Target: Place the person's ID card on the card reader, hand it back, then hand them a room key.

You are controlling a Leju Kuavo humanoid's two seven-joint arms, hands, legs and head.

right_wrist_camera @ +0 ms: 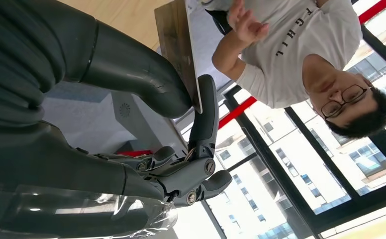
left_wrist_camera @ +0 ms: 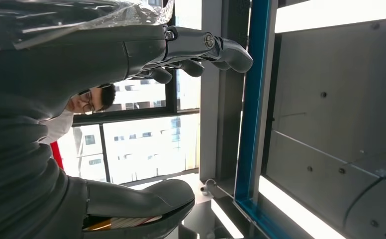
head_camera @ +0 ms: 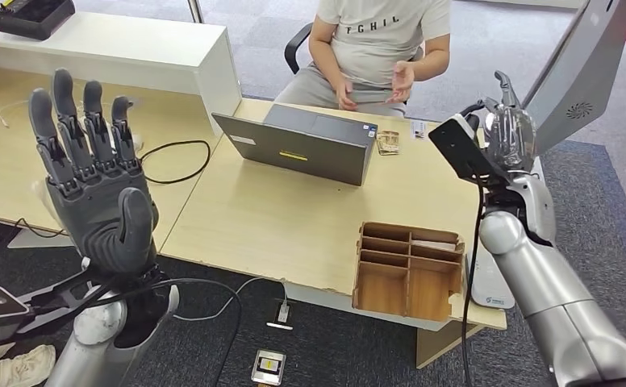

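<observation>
My right hand [head_camera: 507,129] is raised over the table's far right corner, in front of the seated person [head_camera: 382,36]. In the right wrist view, the thumb and a finger of the right hand [right_wrist_camera: 181,169] pinch a thin brown card [right_wrist_camera: 181,45] with a white edge, held edge-on toward the person. I cannot tell which card it is. The person's hands [head_camera: 374,85] are lifted at chest height, apart from the card. My left hand [head_camera: 96,185] is held up at the left, palm toward me, fingers spread and empty. A white box-shaped device [head_camera: 487,286], perhaps the card reader, lies at the table's right edge.
A wooden divided organiser [head_camera: 411,270] sits at the table's near right corner. An open grey laptop [head_camera: 302,143] stands mid-table, with small items [head_camera: 388,143] beside it. A black cable [head_camera: 177,157] loops on the left desk. A small device [head_camera: 268,367] lies on the floor.
</observation>
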